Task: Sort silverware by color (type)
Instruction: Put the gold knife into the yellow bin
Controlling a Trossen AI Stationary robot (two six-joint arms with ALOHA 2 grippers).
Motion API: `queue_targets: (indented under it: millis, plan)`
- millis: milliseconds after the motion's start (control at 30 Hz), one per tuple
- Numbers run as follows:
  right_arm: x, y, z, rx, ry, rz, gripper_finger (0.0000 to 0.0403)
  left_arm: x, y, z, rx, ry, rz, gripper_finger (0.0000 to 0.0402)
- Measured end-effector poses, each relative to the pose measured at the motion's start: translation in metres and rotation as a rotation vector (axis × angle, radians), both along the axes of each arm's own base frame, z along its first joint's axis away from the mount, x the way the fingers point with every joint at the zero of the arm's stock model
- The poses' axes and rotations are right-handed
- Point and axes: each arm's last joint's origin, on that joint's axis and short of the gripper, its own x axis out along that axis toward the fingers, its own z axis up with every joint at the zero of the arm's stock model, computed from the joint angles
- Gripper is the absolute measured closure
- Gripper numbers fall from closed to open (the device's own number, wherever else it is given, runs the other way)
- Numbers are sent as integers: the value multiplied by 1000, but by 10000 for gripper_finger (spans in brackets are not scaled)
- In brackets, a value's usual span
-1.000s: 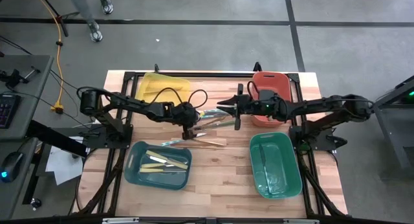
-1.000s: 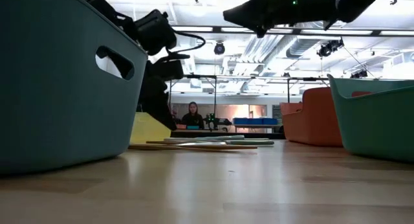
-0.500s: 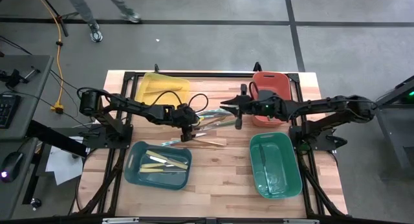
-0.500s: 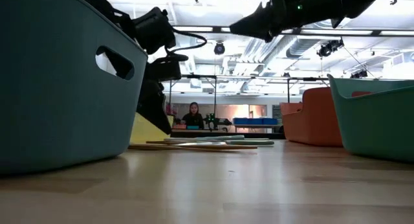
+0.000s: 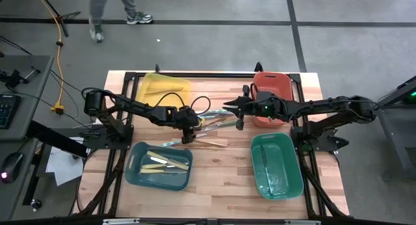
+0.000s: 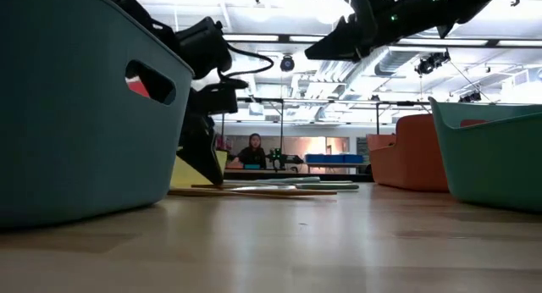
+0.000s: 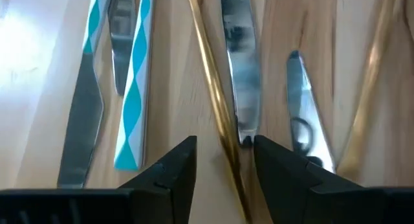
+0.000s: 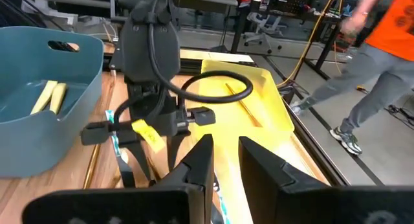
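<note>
The left claw (image 7: pixel 223 160) hangs low over the pile of loose silverware (image 5: pixel 211 124) in the middle of the table (image 5: pixel 221 179), its two fingers (image 7: pixel 171 169) parted with nothing between them. A thin gold handle (image 7: pixel 217 107) runs slantwise through the gap, and the tip of a shiny silver knife (image 7: pixel 238 68) lies just beside it, touching or nearly so. That crowding is the main risk: if the fingers close here they may pinch gold and silver together, or nudge one so it skids on the wood. A teal-striped piece (image 7: pixel 132 88) and a grey knife (image 7: pixel 81 120) lie close on the other side and could be knocked. The right claw (image 8: pixel 223 159) hovers above the same pile with only a narrow gap between its fingers, empty, near enough that the arms might collide. Cream pieces already lie in the blue bin (image 5: pixel 133 170); a gold one sits in the yellow bin (image 5: pixel 151 82).
</note>
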Motion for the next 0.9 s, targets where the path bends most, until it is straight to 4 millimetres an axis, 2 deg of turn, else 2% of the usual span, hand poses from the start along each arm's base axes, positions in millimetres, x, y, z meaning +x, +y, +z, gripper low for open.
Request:
queue_targets:
  millis: [300, 900]
  plan:
    - [0, 0, 1, -1, -3, -1, 345, 0, 9, -7, 29, 30, 32, 259]
    - [0, 0, 1, 6, -4, -2, 345, -9, 2, -12, -38, 139, -45, 285]
